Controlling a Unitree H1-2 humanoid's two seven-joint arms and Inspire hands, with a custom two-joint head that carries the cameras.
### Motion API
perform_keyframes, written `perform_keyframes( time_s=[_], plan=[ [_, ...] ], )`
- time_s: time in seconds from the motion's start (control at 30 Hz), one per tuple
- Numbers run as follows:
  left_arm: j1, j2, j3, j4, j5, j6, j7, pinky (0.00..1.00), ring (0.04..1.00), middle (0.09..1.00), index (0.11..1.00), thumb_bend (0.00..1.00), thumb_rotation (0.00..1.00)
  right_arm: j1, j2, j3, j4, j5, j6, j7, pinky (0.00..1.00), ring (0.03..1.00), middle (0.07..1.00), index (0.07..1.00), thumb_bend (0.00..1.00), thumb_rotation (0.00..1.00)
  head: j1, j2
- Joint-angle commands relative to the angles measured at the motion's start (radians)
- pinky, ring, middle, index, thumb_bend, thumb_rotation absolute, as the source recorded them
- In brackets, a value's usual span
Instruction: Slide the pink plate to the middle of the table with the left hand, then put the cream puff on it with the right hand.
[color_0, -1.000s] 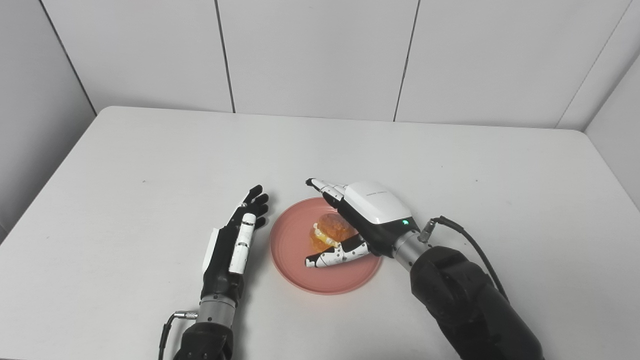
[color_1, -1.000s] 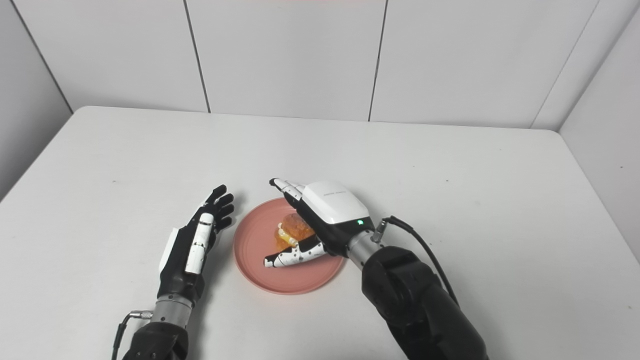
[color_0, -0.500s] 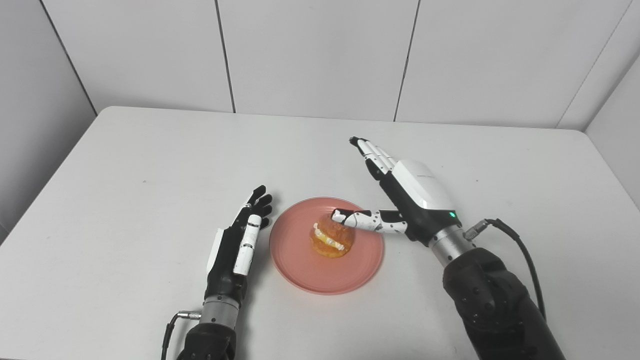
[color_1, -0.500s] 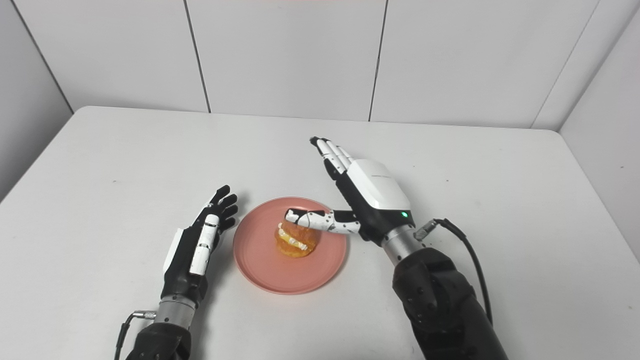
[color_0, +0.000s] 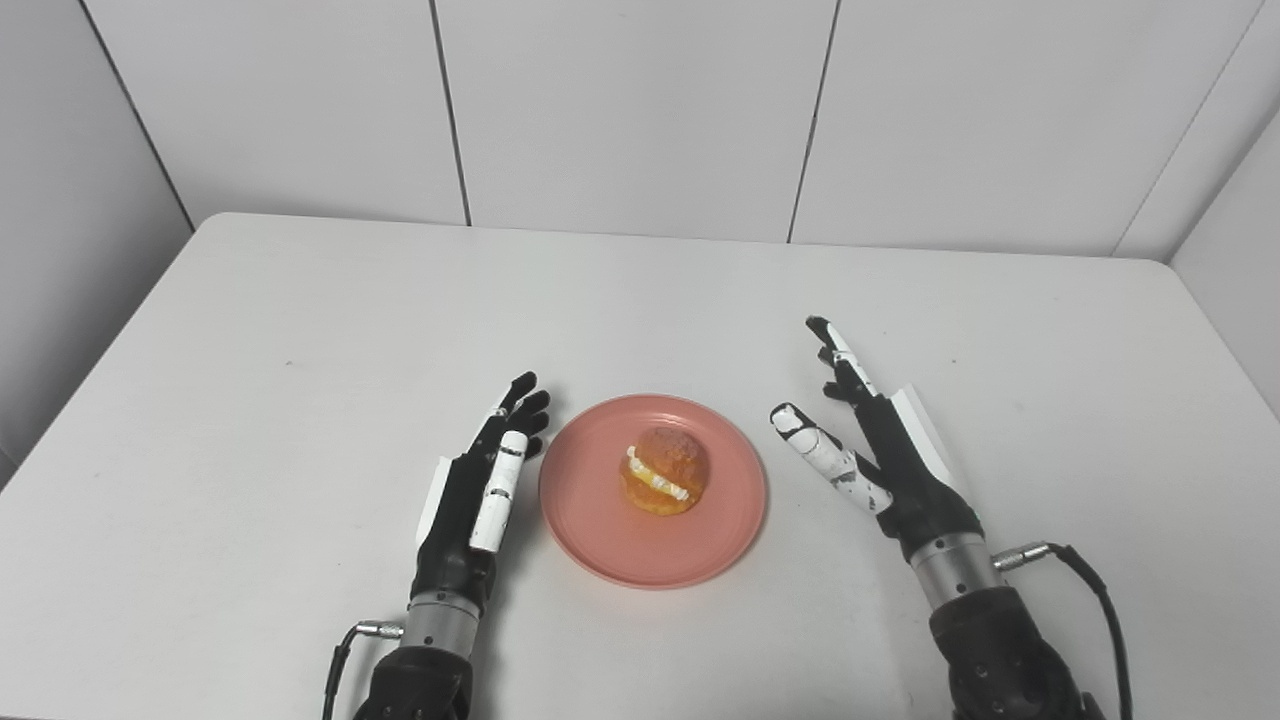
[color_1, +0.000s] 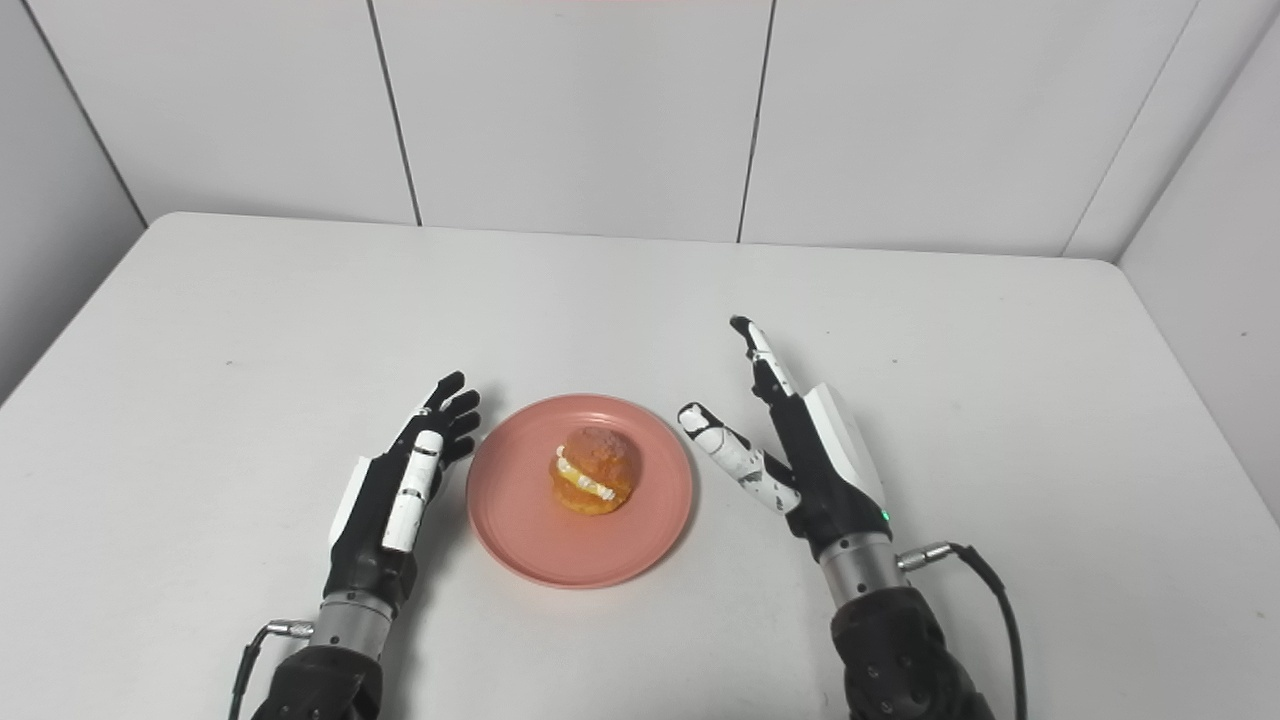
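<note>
**Entry: puff on plate, both hands clear — retreat step**

- **Plate** (color_0: 600, 545): pink, round, flat on the table (color_0: 300, 300), near the middle and a little toward my edge. I judge the slide done.
- **Puff** (color_0: 664, 470): sits on the plate, slightly toward 1 o'clock of its centre, cream seam showing, upright, touching neither hand. I judge the placing done too.
- **Left hand** (color_0: 478, 490): at the plate's 9 o'clock, just beside the rim, whether touching it I cannot tell. Fingers straight and apart, pointing to about 1 o'clock, holding nothing.
- **Right hand** (color_0: 880, 450): at the plate's 3 o'clock, near but apart from the rim. Fingers spread toward 11 o'clock, thumb (color_0: 820, 455) reaching out toward the plate, holding nothing.
- **Table**: white, bare apart from the above; white wall panels behind.

**Handling notes for the step in hand (withdrawal, as I judge it):**

1. I would draw each hand away from the plate, left toward 7 o'clock, right toward 5 o'clock, not across it.
2. The left hand sits closest to the rim; I would lift it before moving sideways so it cannot nudge the plate off centre.
3. I would keep the right thumb from sweeping back over the rim; the puff looks soft and light, and a brush could roll it.
4. Fingers should remain apart throughout; there is nothing left to grasp.
</note>
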Motion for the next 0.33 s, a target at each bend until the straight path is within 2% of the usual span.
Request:
perform_keyframes(
  time_s=[0.0,0.13,0.3],
  plan=[
    [0.000,0.010,-0.001,-0.029,0.004,-0.022,-0.005,0.89,0.890,0.898,0.881,0.49,1.00,-0.016,0.013,-0.011,0.002,0.032,-0.053,-0.026,0.88,0.933,0.949,0.948,0.56,1.00,0.003,0.001],
    [-0.002,0.012,0.001,-0.024,0.004,-0.026,-0.006,0.89,0.890,0.898,0.881,0.49,1.00,-0.002,0.038,-0.034,0.047,0.114,-0.071,-0.039,0.83,0.907,0.927,0.926,0.53,1.00,0.008,-0.002],
    [0.000,0.011,0.001,-0.025,0.004,-0.025,-0.006,0.89,0.891,0.899,0.883,0.50,1.00,0.006,0.059,-0.053,0.070,0.186,-0.052,-0.039,0.83,0.908,0.922,0.914,0.50,1.00,0.008,-0.001]
  ],
)
